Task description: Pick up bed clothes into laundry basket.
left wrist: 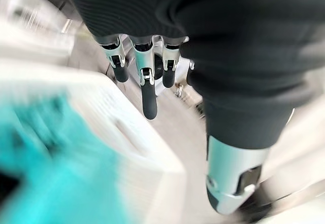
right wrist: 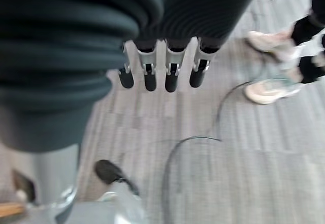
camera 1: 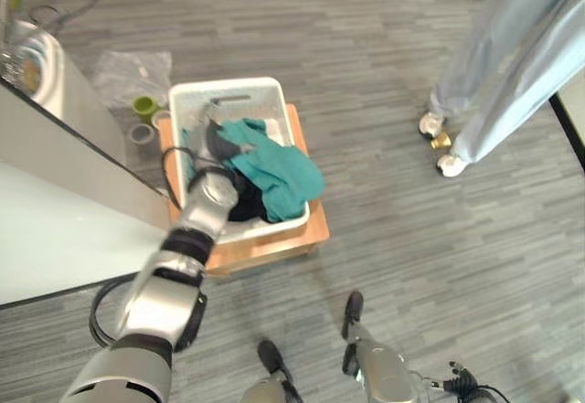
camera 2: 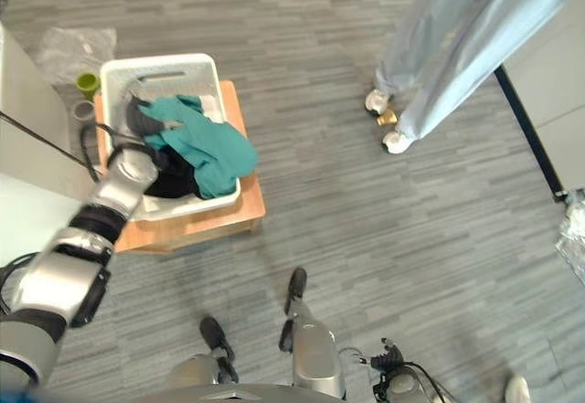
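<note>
The white laundry basket sits on a low wooden stand on the grey floor, at about ten o'clock in the left eye view. A teal garment lies heaped in the basket, spilling over its rim toward four o'clock, with a dark piece of clothing under it. The left hand reaches into the basket from seven o'clock and hovers over the teal garment's edge near the basket's middle; in the left wrist view its fingers hang loose and relaxed with the thumb apart, holding nothing, the basket's wall and the teal cloth just beyond them. The right hand hangs low over the floor, its fingers straight and empty. Beside the basket at nine o'clock stand a green cup and a grey cup, next to a clear plastic bag. A person's legs in pale trousers and light shoes stand at two o'clock, well apart from the basket.
</note>
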Tool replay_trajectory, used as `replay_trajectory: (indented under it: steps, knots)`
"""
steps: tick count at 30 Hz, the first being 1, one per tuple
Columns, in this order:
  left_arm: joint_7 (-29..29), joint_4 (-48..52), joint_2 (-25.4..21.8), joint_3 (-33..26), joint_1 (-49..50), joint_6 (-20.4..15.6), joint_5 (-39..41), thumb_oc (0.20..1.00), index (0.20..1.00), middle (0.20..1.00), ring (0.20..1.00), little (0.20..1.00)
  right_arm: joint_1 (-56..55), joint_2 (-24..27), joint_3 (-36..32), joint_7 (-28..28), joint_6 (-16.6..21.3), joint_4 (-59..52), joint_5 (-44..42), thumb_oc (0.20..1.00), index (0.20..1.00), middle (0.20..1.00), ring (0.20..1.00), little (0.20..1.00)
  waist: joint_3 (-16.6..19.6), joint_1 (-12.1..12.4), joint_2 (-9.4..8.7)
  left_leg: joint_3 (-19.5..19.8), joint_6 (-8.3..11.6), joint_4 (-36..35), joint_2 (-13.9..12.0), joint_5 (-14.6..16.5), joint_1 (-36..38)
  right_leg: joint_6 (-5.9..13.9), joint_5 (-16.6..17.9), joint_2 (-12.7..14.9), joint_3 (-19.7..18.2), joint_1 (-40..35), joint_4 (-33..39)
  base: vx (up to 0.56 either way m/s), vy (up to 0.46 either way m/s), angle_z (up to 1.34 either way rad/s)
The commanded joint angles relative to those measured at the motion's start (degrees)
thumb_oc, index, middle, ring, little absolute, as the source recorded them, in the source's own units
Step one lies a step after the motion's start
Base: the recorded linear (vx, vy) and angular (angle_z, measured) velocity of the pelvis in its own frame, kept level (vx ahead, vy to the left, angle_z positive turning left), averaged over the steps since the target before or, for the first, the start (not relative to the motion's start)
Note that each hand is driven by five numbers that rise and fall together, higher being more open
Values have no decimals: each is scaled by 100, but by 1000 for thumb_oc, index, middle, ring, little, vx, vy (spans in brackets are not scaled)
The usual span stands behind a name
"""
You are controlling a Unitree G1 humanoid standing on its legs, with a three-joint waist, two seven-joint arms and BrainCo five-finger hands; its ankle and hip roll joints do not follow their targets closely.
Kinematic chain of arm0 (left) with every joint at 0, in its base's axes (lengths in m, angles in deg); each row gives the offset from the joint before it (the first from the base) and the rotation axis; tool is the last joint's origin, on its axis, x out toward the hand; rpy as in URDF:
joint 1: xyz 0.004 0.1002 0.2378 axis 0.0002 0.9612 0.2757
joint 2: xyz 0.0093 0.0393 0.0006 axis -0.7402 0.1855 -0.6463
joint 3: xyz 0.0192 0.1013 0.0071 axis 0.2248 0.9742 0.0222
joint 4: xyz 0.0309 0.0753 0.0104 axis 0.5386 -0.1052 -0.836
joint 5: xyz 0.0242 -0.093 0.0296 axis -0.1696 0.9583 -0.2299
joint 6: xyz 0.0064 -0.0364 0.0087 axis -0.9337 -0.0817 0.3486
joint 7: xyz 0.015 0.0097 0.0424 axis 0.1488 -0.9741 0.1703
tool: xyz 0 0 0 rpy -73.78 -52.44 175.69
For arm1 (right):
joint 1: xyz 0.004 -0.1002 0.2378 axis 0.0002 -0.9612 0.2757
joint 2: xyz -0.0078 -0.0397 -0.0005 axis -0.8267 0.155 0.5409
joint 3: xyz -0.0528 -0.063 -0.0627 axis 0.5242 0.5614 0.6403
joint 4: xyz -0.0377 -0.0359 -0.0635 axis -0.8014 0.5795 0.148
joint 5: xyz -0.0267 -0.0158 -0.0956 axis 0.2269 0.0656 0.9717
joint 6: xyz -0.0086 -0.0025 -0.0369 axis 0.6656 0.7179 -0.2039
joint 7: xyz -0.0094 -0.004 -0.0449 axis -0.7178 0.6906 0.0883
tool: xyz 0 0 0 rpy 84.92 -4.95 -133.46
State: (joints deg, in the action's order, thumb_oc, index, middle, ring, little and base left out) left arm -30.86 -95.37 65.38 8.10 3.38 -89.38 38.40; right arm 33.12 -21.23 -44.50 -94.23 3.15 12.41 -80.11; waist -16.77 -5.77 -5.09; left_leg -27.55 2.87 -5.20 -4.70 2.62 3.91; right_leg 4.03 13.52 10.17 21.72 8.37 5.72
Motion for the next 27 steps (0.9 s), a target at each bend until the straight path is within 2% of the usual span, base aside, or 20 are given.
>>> replay_trajectory:
  steps: [1,3,5,7,9,10,13,14,20,27]
  knots:
    - [-157,176,329,302,-329,-811,1007,1000,1000,1000,1000,1000,-79,479,-110,-173,-80,35,314,1000,1000,1000,1000,1000,243,-22,162,379,309,20,-217,-203,-469,1097,-201,1016,-61,-764,-157,67,23,21]
    - [-429,538,466,437,168,-852,1114,1000,1000,1000,1000,1000,-195,636,-145,-220,-66,-228,542,1000,1000,1000,1000,1000,275,-70,230,491,250,20,-148,-161,-342,1097,-448,948,-477,-862,-299,25,26,35]
    - [-631,1043,449,321,840,-924,1430,1000,1000,1000,1000,1000,-408,745,-259,-275,0,-768,700,1000,1000,1000,1000,1000,324,-63,281,580,187,20,-82,-144,-240,1097,-734,879,-800,-954,-413,-33,-16,34]
    - [-958,1551,427,75,1892,-894,1633,1000,1000,1000,1000,1000,-729,822,-519,-218,102,-1659,702,1000,1000,1000,1000,1000,395,15,334,592,161,20,-53,-119,-49,1082,-881,904,-638,-1200,-386,-50,-99,-5]
    - [-1052,1693,425,21,2172,-866,1643,1000,1000,1000,1000,1000,-777,858,-633,-189,153,-1906,560,1000,1000,1000,1000,1000,443,48,358,592,166,20,-58,-145,-30,1068,-910,897,-561,-1274,-330,-35,-96,-8]
    - [-1222,1796,513,-89,2759,-846,1818,1000,1000,1000,1000,1000,-1037,890,-921,-87,312,-2453,280,1000,1000,1000,1000,1000,473,51,389,648,177,20,-81,-167,39,1006,-1020,831,-538,-1432,-267,-21,-82,11]
    - [-1301,1769,563,-226,3290,-734,1639,1000,1000,1000,1000,1000,-1037,997,-1087,-142,408,-2847,297,1000,1000,1000,1000,1000,571,80,477,687,198,20,-90,-195,132,975,-1074,786,-459,-1627,-148,-16,-131,19]
    - [-1377,1872,953,-436,4402,-800,2431,1000,1000,1000,1000,1000,-1220,753,-628,-280,630,-4596,424,1000,1000,1000,1000,1000,631,130,993,37,517,46,-764,-863,425,579,-1791,-2,-476,-2028,-72,-50,-100,2]
    - [-1356,2006,938,-416,4401,-792,2342,1000,1000,1000,1000,1000,-1166,751,-579,-278,691,-4678,307,1000,1000,1000,1000,1000,650,146,1062,41,499,20,-858,-1051,340,502,-1718,-101,-359,-2018,-72,-82,-42,-16]
    - [-1306,1993,936,-387,4458,-777,2261,1000,1000,1000,1000,1000,-1148,826,-449,-280,831,-5238,406,1000,1000,1000,1000,1000,762,188,966,60,534,20,-932,-1083,335,466,-1689,-158,-247,-2081,-72,-21,-12,7]
